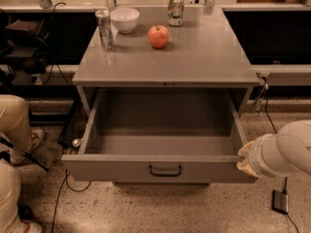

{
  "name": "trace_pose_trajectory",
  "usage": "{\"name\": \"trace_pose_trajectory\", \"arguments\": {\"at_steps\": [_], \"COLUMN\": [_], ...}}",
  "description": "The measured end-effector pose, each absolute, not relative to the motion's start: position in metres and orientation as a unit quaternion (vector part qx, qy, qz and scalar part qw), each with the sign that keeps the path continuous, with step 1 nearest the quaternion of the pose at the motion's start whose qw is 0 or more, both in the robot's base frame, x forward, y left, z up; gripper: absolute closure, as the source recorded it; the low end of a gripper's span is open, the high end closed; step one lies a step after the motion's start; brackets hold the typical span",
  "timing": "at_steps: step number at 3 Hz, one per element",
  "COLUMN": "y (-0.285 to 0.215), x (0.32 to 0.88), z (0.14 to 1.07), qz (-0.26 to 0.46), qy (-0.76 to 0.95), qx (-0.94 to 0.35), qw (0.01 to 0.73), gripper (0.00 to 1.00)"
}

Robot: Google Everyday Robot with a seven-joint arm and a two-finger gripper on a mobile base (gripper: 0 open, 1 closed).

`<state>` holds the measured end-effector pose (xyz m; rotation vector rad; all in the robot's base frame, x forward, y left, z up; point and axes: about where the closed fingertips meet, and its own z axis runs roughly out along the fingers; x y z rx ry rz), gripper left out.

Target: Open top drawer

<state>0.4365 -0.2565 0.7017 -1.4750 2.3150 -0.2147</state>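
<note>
The top drawer (163,144) of the grey metal cabinet stands pulled far out, and its plain grey inside holds nothing. Its small black bar handle (165,170) sits at the centre of the front panel. My gripper (245,160) is at the end of the white arm (284,154) that comes in from the right edge. It rests against the drawer's right front corner, well to the right of the handle. The gripper's tip is in view.
On the cabinet top (204,57) stand a silver can (104,29), a white bowl (125,19), a red apple (158,36) and a second can (175,9). A person's legs (14,144) are at the left. Cables and a small black box (281,201) lie on the floor.
</note>
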Motion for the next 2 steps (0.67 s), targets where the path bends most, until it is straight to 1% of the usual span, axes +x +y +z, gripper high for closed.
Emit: {"name": "trace_pose_trajectory", "arguments": {"at_steps": [1,2], "y": [-0.2564,-0.2564], "x": [0.4362,0.4358], "z": [0.7034,0.7058], "qz": [-0.078,-0.08], "qy": [0.825,0.824], "qx": [-0.526,-0.526], "qw": [0.193,0.194], "gripper": [0.31,0.01]}}
